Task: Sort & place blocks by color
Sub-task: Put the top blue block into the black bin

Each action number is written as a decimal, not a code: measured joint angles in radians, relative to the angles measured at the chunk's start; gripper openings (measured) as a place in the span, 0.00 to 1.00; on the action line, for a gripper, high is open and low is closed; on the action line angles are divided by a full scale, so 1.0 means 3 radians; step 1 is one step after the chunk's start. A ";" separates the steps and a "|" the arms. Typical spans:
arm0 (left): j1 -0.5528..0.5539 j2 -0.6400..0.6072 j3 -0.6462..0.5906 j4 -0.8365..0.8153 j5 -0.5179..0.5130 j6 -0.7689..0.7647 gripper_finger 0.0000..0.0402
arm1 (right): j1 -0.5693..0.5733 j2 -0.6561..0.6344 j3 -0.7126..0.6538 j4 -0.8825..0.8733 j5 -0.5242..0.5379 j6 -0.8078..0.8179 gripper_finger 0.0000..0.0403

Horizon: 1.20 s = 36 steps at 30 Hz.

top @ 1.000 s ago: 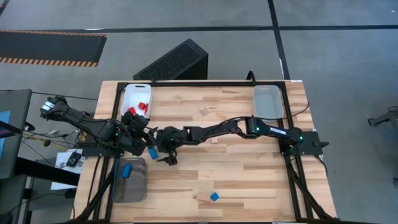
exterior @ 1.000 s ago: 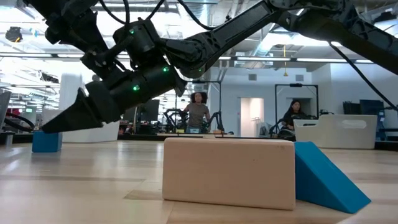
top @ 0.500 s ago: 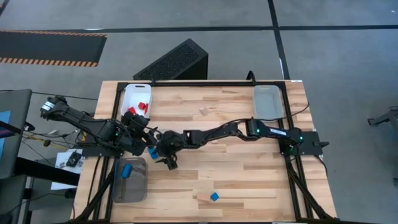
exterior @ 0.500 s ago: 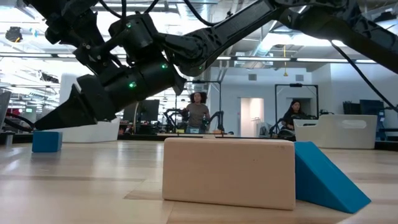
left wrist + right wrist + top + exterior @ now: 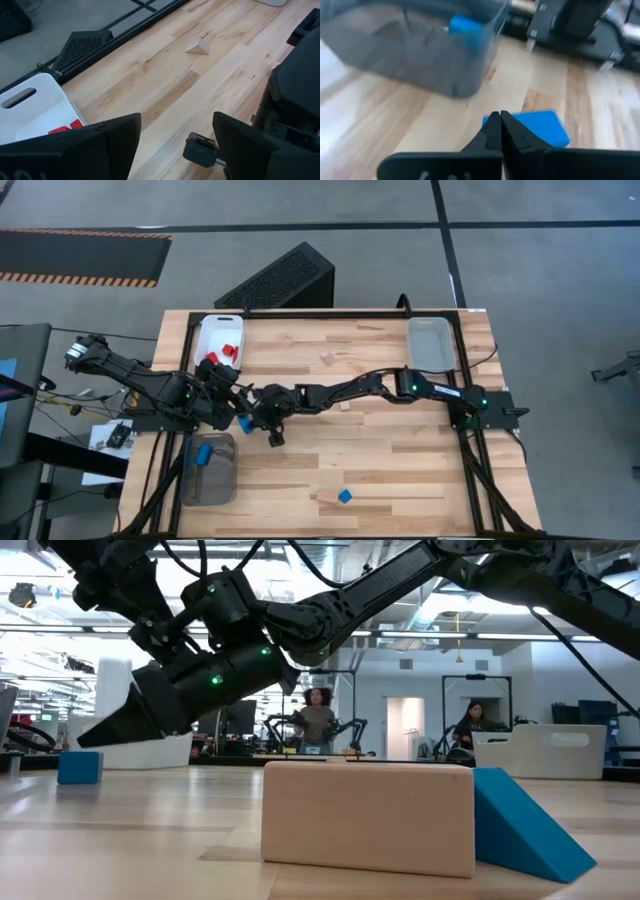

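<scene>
Seen from above, we find both arms meeting at the left-centre of the frame. The right gripper [image 5: 272,438] reaches across the table [image 5: 400,450], fingers pressed together with nothing between them; its wrist view shows the closed tips [image 5: 499,125] meeting just in front of a blue block [image 5: 540,127] lying flat on the wood, not gripped. In the high view that blue block [image 5: 244,424] sits between the two grippers, at left-centre. The left gripper [image 5: 232,402] waits just beside it, jaws parted and empty; its wrist view shows the two dark fingers [image 5: 120,132] standing apart over bare wood. At upper left the white tray [image 5: 207,332] holds red blocks [image 5: 228,348]. At lower left the grey tray [image 5: 222,480] holds one blue block [image 5: 203,454]. At upper right a clear tray [image 5: 430,360] stands; we cannot tell what is in it. A plain wood wedge [image 5: 327,359] lies in the upper middle of the table, and a small wood block [image 5: 345,406] sits near the right arm's forearm. Low in the frame, centre, a blue wedge [image 5: 345,496] touches a long wood block [image 5: 327,497]; the low view shows the pair close up, wood block [image 5: 368,818] at centre, blue wedge [image 5: 525,825] against its right end. Two people show in the room behind.
</scene>
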 joint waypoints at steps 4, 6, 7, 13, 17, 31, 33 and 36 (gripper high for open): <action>0.0000 0.0000 0.0001 0.0000 -0.0072 0.0069 0.59 | 0.0011 0.0000 0.0001 0.0256 0.0000 0.0100 0.03; 0.0000 -0.0001 0.0000 0.0001 -0.0103 0.0083 0.59 | 0.0012 0.0000 0.0001 0.0318 0.0000 0.0134 0.04; 0.0000 0.0000 0.0000 0.0001 -0.0104 0.0083 0.59 | 0.0010 0.0000 0.0001 0.0318 0.0000 0.0135 0.04; 0.0000 0.0000 0.0001 0.0052 -0.0096 0.0080 0.59 | 0.0009 0.0000 0.0001 0.0174 -0.0002 0.0135 0.01; 0.0000 -0.0001 0.0001 0.0107 -0.0087 0.0080 0.59 | 0.0008 0.0000 0.0002 -0.0067 -0.0003 0.0025 0.01; 0.0000 0.0000 0.0001 0.0178 -0.0003 0.0127 0.59 | -0.0098 -0.0115 0.0008 -0.0595 -0.0025 0.0030 0.01; 0.0000 0.0000 0.0001 0.0177 -0.0003 0.0133 0.59 | -0.0114 -0.0178 0.0006 -0.0736 -0.0023 0.0019 0.01; 0.0000 0.0000 0.0001 0.0173 -0.0001 0.0146 0.59 | -0.0136 -0.0247 0.0003 -0.0940 -0.0022 -0.0006 0.01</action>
